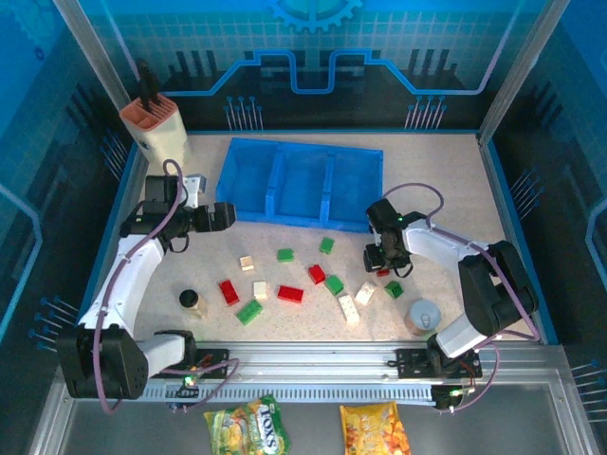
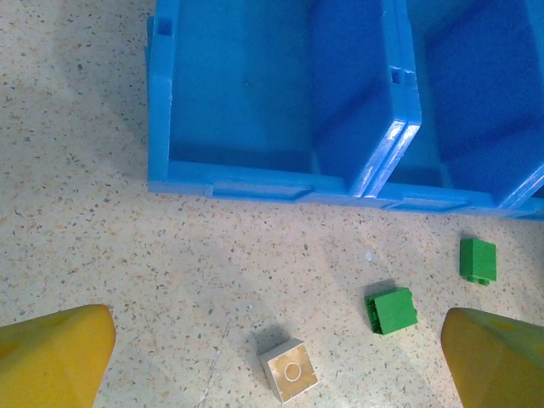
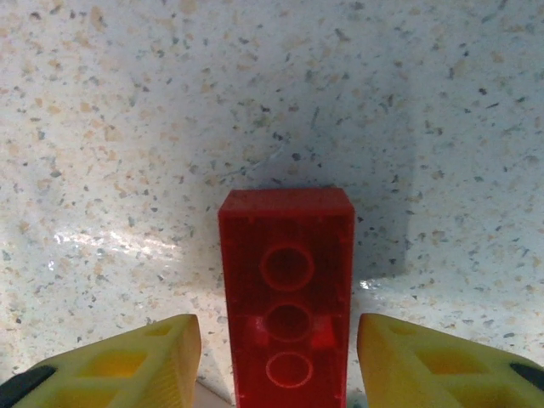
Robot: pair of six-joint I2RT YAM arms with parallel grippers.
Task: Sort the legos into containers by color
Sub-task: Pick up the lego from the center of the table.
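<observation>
Left wrist view gives the closest look: the left gripper [image 2: 278, 327] spread wide and holding nothing, with a cream lego [image 2: 289, 370] and two green legos [image 2: 392, 310] on the table just in front of the blue tray [image 2: 255, 183], whose compartments show bare floors. Right wrist view shows the right gripper [image 3: 279, 340] flanking a red lego [image 3: 287, 297], with a slim gap on either side. In the top view that lego lies before the tray's right corner.
</observation>
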